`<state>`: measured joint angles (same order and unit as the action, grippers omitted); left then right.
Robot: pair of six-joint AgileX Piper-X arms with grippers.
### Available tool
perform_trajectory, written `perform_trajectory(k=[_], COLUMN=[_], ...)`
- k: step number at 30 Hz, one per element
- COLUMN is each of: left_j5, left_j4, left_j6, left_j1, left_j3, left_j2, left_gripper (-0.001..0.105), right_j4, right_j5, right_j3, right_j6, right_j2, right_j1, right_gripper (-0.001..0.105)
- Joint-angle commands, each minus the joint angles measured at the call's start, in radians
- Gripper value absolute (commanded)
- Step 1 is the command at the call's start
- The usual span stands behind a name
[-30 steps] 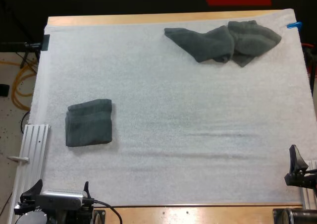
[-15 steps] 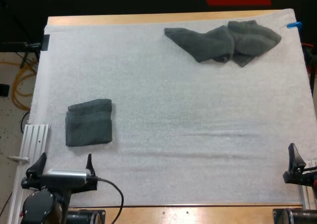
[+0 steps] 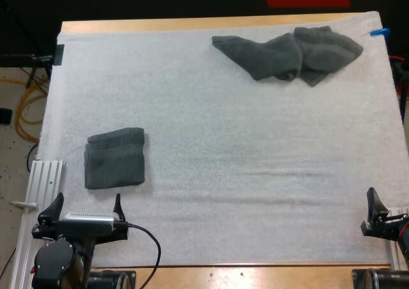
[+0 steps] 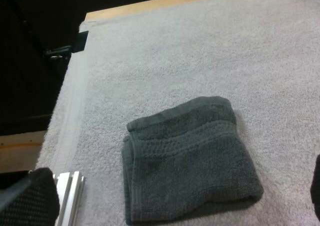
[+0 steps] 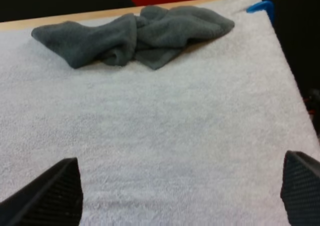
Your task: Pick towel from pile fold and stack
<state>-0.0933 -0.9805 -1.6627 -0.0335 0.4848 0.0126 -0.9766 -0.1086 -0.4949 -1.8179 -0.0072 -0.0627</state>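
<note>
My left gripper [image 3: 84,204] raised at near edge of table [image 3: 192,24], jaws apart, just short of folded towel [image 3: 115,158] | right gripper [image 5: 180,158] at right edge of mat [image 3: 223,174], jaws apart | crumpled towel [image 3: 287,55] far side, bare mat between.

My white mat [image 3: 211,110] covers most of the wooden table [image 3: 192,24] (bare wood shows along its far edge). Left of it lie speckled floor [image 3: 13,155], orange cable [image 3: 25,103] and an aluminium rail [image 3: 45,180].

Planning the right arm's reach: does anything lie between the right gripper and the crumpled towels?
Nothing visible does. Only bare white mat lies between the open right gripper and the crumpled towels at the far edge.
</note>
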Motion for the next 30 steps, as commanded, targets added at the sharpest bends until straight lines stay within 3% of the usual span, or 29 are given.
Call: perform_trajectory(k=[1, 30], left_j5=[0.000, 0.000], left_j4=[0.015, 0.015], left_j6=[-0.009, -0.009], left_j1=[-0.001, -0.001], left_j3=[0.001, 0.001], left_j2=[0.140, 0.140], left_gripper=[0.105, 0.105], right_j4=[-0.002, 0.000], right_j5=[0.000, 0.000], right_j3=[-0.004, -0.004], right_j6=[0.002, 0.003], right_j2=[-0.037, -0.048], right_j1=[-0.002, -0.002], right_gripper=[0.078, 0.078])
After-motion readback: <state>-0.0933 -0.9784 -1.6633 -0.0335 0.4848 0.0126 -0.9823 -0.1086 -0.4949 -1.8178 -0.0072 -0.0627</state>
